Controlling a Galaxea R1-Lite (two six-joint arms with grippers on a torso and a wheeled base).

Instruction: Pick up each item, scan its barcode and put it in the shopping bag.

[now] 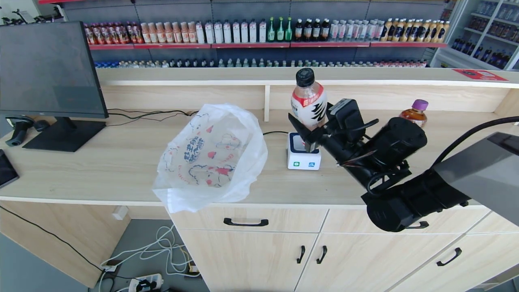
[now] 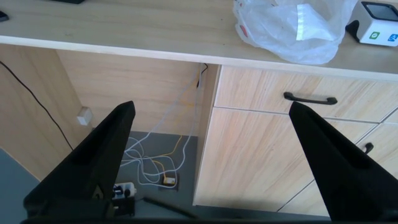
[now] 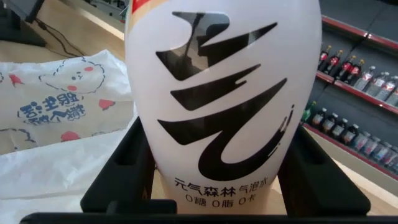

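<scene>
White plastic black-capped bottle (image 1: 308, 101), upright, gripped by my right pincer (image 1: 309, 136) just over the small white scanner box (image 1: 304, 159), printed translucent shopping bag (image 1: 211, 158) near; left wrist: my left pincer (image 2: 211, 109) gapes empty below the light wooden counter (image 2: 124, 31); right wrist: my fingers (image 3: 118, 177) flank the bottle

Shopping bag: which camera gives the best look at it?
The head view: the whole shopping bag sits on the counter. The left wrist view catches its front part at the counter edge; the right wrist view, a printed side behind the bottle.
</scene>
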